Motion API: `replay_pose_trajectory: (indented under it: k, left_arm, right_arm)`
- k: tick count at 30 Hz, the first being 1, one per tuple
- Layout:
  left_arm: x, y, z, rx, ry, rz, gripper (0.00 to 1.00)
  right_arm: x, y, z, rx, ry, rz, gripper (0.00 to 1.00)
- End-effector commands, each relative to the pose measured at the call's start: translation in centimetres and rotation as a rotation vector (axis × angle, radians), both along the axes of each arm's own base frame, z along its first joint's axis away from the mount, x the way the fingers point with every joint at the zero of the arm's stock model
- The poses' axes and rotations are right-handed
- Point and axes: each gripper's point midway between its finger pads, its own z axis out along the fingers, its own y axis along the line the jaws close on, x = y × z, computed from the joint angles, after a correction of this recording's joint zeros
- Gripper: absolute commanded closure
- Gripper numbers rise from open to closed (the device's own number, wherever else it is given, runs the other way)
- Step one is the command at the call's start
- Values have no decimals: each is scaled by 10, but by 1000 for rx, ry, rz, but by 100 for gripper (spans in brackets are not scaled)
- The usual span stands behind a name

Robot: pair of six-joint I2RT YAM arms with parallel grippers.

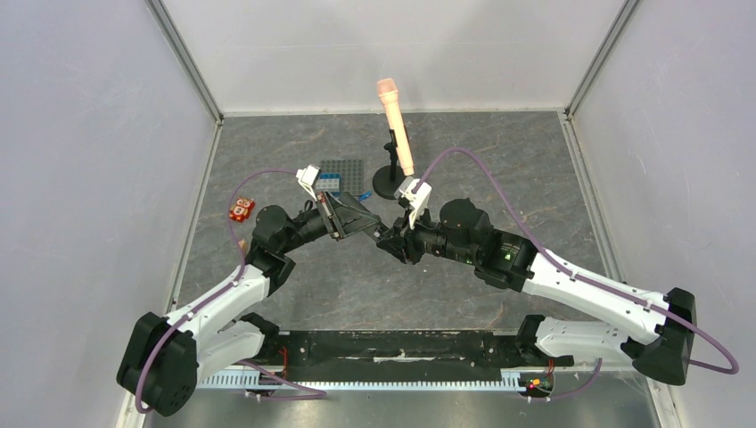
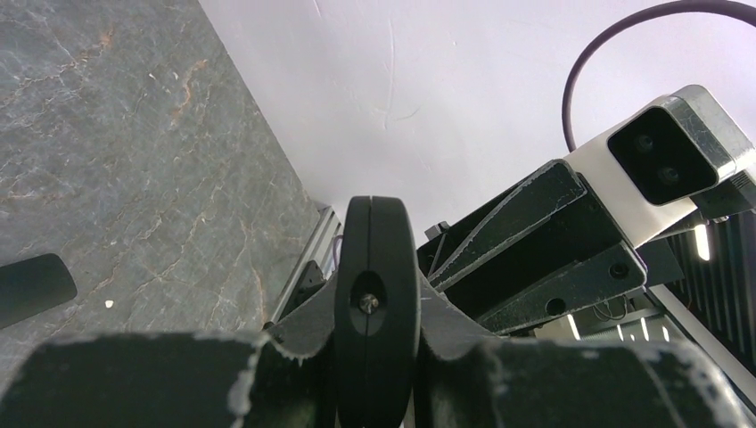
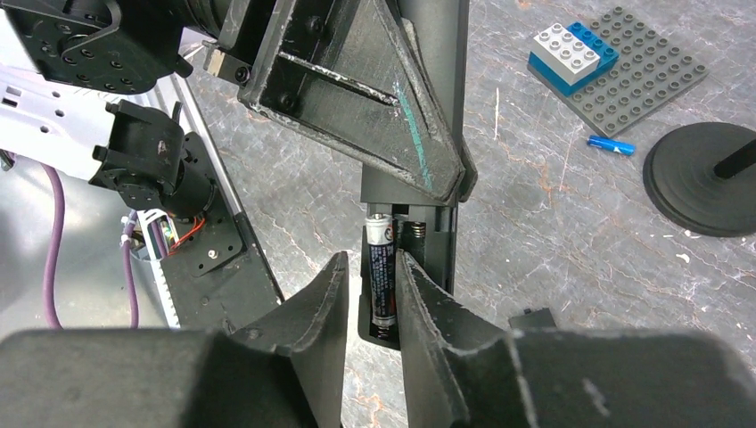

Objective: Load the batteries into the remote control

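Battery lies lengthwise in the open bay of the remote, its long axis in line with the remote's and its pale tip pointing away from the right gripper. That gripper's fingers flank it narrowly; whether they squeeze it I cannot tell. The remote runs straight out beyond those fingertips, clenched edge-on in the left gripper. A blue battery lies on the table, beyond the fingers and to their right.
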Motion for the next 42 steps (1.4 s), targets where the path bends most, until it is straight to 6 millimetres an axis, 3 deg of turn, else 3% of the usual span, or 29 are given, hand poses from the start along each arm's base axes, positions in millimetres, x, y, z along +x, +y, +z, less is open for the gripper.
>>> replay_pose_trajectory:
  k: [1,7,14,18,23,29,32,36,42]
  left_arm:
    - [-3,3,30,-53,-135,10,98]
    - [-3,3,29,-47,-142,8,98]
    - [-3,3,32,-51,-154,8,98]
    - [-4,3,36,-56,-163,8,98]
    - [-5,5,47,-73,-192,18,98]
    - [-6,9,59,-104,-216,41,98]
    - [-7,10,63,-127,-216,42,98]
    - [-7,10,58,-115,-204,43,98]
    - [-4,13,46,-99,-175,79,98]
  right_arm:
    - [4,-5,-7,-28,6,-39,70]
    - [6,-5,14,10,5,-60,62]
    - [4,-11,52,61,-13,-75,49]
    - [0,-17,70,109,-21,-83,35]
    - [16,-33,67,187,46,-261,2]
    - [13,-23,44,445,383,-382,2]
    - [4,-9,43,612,517,-326,2]
    - [0,6,45,684,586,-270,2]
    - [7,9,49,751,599,-288,2]
